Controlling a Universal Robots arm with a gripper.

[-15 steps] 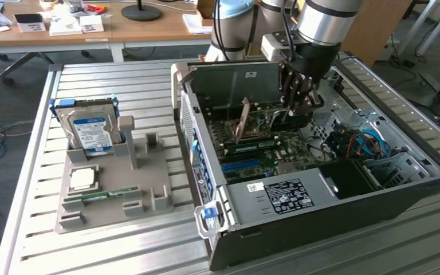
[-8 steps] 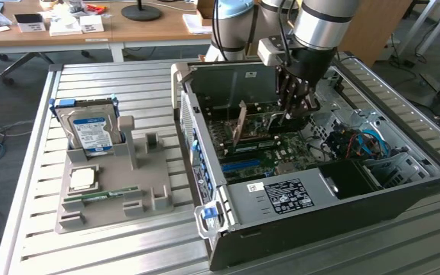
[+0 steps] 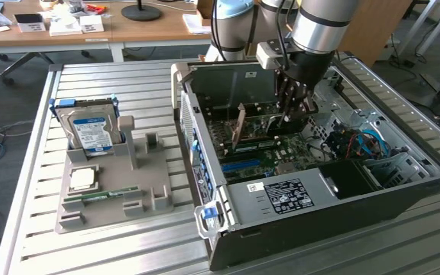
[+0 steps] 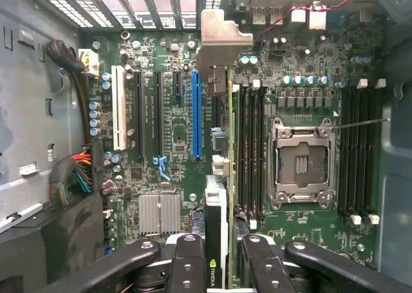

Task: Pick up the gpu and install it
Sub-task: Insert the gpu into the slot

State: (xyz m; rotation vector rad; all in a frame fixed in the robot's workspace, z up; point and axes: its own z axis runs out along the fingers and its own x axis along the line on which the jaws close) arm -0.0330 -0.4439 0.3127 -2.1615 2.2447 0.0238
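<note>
My gripper (image 3: 290, 117) reaches down into the open computer case (image 3: 403, 189), shut on the gpu (image 3: 260, 127), which it holds on edge over the motherboard (image 3: 281, 154). In the wrist view the gpu (image 4: 219, 209) shows edge-on between the black fingers (image 4: 187, 261), with an NVIDIA mark on its cooler. Its silver end bracket (image 4: 215, 38) points at the case's slotted rear wall. The card's edge runs parallel to the long blue slot (image 4: 196, 113), between that slot and the black memory slots (image 4: 251, 151). Whether the card touches the board I cannot tell.
An empty processor socket (image 4: 301, 161) lies beyond the memory slots. Cable bundles (image 4: 74, 177) and a heatsink (image 4: 159, 212) sit nearby. On the exterior view's left, a grey holder (image 3: 113, 200) carries a hard drive (image 3: 90, 129), a processor (image 3: 82, 179) and a memory stick (image 3: 101, 195).
</note>
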